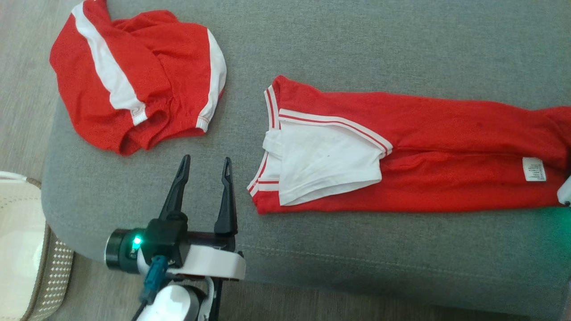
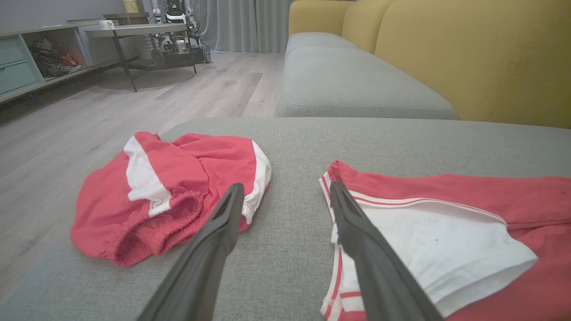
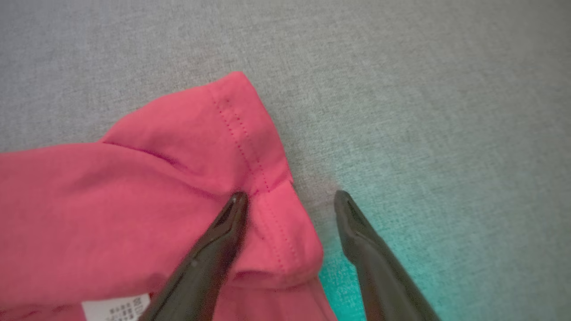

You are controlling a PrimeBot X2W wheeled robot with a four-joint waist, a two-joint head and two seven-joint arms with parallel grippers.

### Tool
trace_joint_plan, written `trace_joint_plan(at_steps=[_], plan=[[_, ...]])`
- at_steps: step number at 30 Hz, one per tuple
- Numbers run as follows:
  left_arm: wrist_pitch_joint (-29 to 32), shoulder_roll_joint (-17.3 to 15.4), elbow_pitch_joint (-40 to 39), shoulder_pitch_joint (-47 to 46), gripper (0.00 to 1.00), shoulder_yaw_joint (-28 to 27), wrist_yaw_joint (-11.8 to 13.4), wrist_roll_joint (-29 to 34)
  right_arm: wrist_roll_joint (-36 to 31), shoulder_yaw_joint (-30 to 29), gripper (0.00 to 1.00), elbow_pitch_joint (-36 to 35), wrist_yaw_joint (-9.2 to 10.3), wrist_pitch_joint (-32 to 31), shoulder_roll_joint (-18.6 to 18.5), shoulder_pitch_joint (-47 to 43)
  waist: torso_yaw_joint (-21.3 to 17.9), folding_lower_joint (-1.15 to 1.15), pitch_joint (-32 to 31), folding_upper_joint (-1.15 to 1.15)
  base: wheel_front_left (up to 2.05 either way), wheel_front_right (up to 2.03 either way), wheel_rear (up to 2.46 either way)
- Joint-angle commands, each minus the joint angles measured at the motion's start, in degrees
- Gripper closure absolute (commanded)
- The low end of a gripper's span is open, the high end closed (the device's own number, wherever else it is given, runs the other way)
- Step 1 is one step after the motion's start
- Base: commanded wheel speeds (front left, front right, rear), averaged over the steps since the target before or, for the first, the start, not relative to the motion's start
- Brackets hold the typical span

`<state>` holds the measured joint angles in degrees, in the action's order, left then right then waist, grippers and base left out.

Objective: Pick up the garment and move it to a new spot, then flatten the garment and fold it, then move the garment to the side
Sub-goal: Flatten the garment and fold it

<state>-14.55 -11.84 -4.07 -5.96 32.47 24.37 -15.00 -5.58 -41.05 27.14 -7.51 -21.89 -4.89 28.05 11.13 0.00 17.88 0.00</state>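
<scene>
The garment (image 1: 446, 133) is a red shirt with a white sleeve (image 1: 325, 165), lying flat and folded lengthwise across the grey cushion (image 1: 357, 44). My left gripper (image 1: 207, 157) stands open just left of the shirt's collar end, touching nothing; in the left wrist view the left gripper (image 2: 286, 184) points between the two red pieces, beside the garment (image 2: 446, 191). At the other end, in the right wrist view, my right gripper (image 3: 291, 193) is open over the hem corner of the garment (image 3: 178, 156), one finger above red cloth and one above bare cushion. A white label (image 3: 116, 307) shows near the hem.
Red shorts (image 1: 134, 80) with white stripes lie crumpled at the cushion's far left corner. A white basket (image 1: 26, 249) stands on the floor by the cushion's left edge. A yellow sofa back (image 2: 468, 58) rises behind; wood floor (image 2: 89, 120) and a low table (image 2: 138, 31) lie beyond.
</scene>
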Motion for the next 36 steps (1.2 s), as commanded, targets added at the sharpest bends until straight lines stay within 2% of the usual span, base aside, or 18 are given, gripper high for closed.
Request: trace_joint_plan(at_steps=[1, 7, 8, 9, 11, 12, 17, 24, 32, 36], plan=[[-0.44, 0.10, -1.46, -0.26, 0.00, -2.38, -0.48, 0.70, -0.13, 2.10, 0.00, 0.25, 0.02, -2.18, 0.09, -0.31, -0.11, 0.00, 0.02, 0.00, 0.00, 0.00, 0.00], [-0.44, 1.64, -0.69, 0.42, 0.00, -4.23, -2.34, 2.11, 6.16, 8.80, 0.00, 0.19, 0.02, -8.18, 0.85, -4.06, -0.47, 0.00, -0.11, 0.00, 0.00, 0.00, 0.00], [-0.44, 1.82, -0.61, 0.52, 0.00, -4.49, -2.56, 2.27, 7.36, 9.63, 0.09, -0.26, 0.02, -9.00, 0.93, -4.71, -0.57, 0.00, -0.09, 0.00, 0.00, 0.00, 0.00], [-0.44, 1.99, -0.54, 0.62, 0.00, -4.74, -2.78, 2.43, 8.42, 10.44, 0.29, -0.80, 0.02, -9.77, 0.97, -5.37, -0.68, 0.00, -0.07, 0.00, 0.00, 0.00, 0.00], [-0.44, 2.35, -0.48, 0.82, 0.00, -5.24, -3.25, 2.69, 9.95, 11.59, 0.87, -2.14, 0.02, -10.63, 0.83, -6.38, -1.01, 0.00, -0.01, 0.00, 0.00, 0.00, 0.00], [-0.44, 2.52, -0.45, 0.90, 0.00, -5.43, -3.54, 2.83, 10.62, 12.01, 1.00, -2.81, 0.02, -10.71, 0.70, -6.72, -1.19, 0.00, 0.01, 0.00, 0.00, 0.00, 0.00], [-0.45, 3.21, -0.43, 1.15, 0.00, -6.57, -4.59, 3.74, 12.78, 12.75, 1.00, -6.22, 0.02, -8.19, -0.14, -7.25, -2.91, 0.00, -0.09, 0.00, 0.00, 0.00, 0.00], [-0.45, 3.58, -1.14, 1.44, 0.00, -7.79, -6.00, 5.06, 12.76, 9.16, 1.00, -11.73, 0.02, -5.15, -1.65, -6.86, -6.97, 0.00, 0.23, 0.00, 0.00, 0.00, 0.00], [-0.45, 3.14, -1.93, 0.88, 0.00, -8.92, -7.64, 6.57, 14.64, 8.07, 1.00, -20.38, 0.02, -6.87, -5.25, -4.82, -12.38, 0.00, 1.65, 0.00, 0.00, 0.00, 0.00], [-0.45, 3.18, -1.71, 0.38, 0.00, -9.27, -8.15, 7.06, 14.70, 8.95, 1.00, -23.54, 0.02, -9.46, -5.45, -1.79, -14.08, 0.00, 1.75, 0.00, 0.00, 0.00, 0.00]])
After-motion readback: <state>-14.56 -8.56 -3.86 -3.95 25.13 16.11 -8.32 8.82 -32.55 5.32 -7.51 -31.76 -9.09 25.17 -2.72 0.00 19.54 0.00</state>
